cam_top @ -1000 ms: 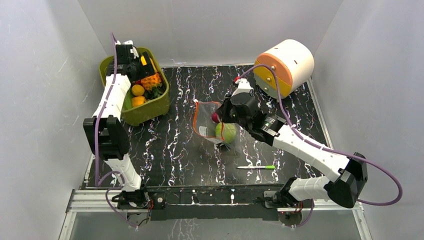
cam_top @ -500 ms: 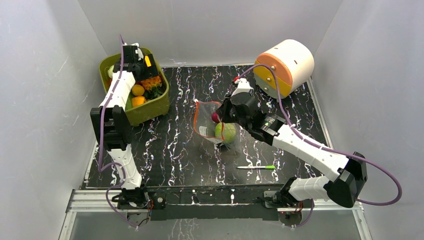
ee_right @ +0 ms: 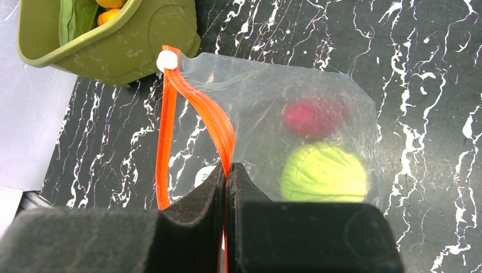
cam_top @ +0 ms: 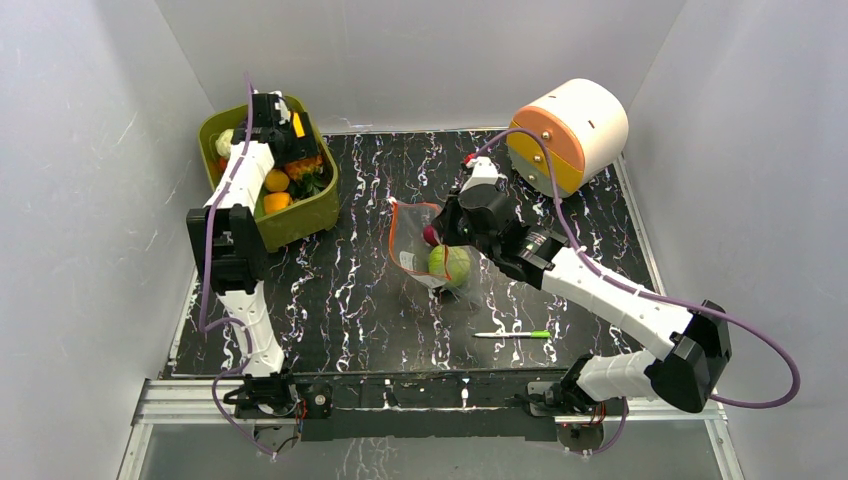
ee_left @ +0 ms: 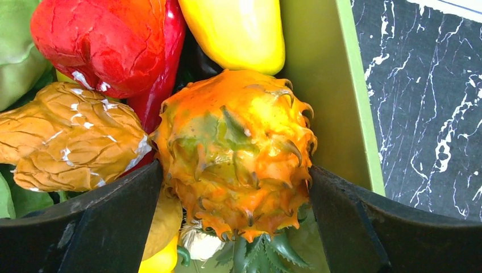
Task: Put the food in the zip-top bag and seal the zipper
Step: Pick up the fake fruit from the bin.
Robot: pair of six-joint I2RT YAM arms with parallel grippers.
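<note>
Orange pineapple [ee_left: 236,153], olive-green bin [cam_top: 300,218], red-orange zipper [ee_right: 162,142], black white-veined table [cam_top: 350,290]

A clear, crinkly plastic zip-top bag [ee_right: 295,91] rests on the black marbled tabletop [ee_right: 449,85], its top held up. Its red-orange zipper strip [ee_right: 199,108] is unsealed, the two lips bowed apart, with a white slider [ee_right: 167,60] at one end. Inside are a round green toy cabbage [ee_right: 324,173] and, just beside it, a dark red piece [ee_right: 312,116]. A spiky orange toy pineapple [ee_left: 236,151], a red toy pepper [ee_left: 108,40] and a yellow piece [ee_left: 239,28] lie packed in an olive-green bin [ee_left: 355,96].

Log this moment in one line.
left claw open around pineapple | right claw shut on zipper | bag mouth open
</note>
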